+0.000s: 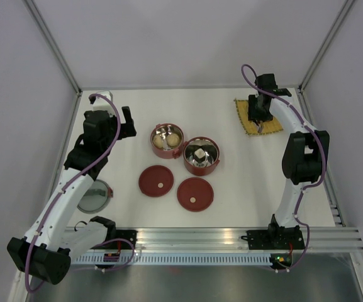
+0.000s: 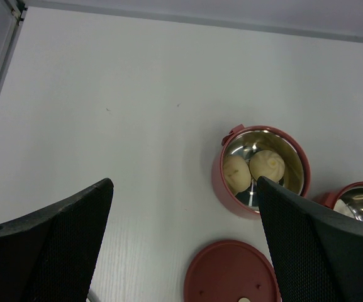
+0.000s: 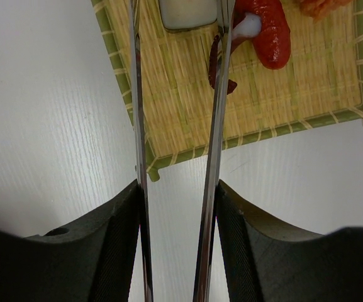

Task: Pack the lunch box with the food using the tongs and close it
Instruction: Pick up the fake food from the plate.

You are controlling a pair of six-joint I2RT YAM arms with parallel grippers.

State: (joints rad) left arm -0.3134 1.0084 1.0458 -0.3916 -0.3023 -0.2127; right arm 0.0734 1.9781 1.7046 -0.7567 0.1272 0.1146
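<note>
The tongs (image 3: 138, 126) are clamped in the right gripper (image 3: 178, 195) above the mat (image 3: 282, 107), their arms flanking a white piece (image 3: 186, 14) straight ahead along their length; a pinch cannot be confirmed. The open bowls (image 1: 201, 171) sit near the middle of the table, between the right gripper and the wide-open left gripper (image 2: 184, 189).

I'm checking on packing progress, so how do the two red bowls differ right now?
The left bowl holds two pale round balls; the right bowl holds a pale blocky piece instead. The left bowl sits farther back, the right bowl nearer the front. Both are dark red, steel-lined and uncovered, their lids lying flat in front.
</note>
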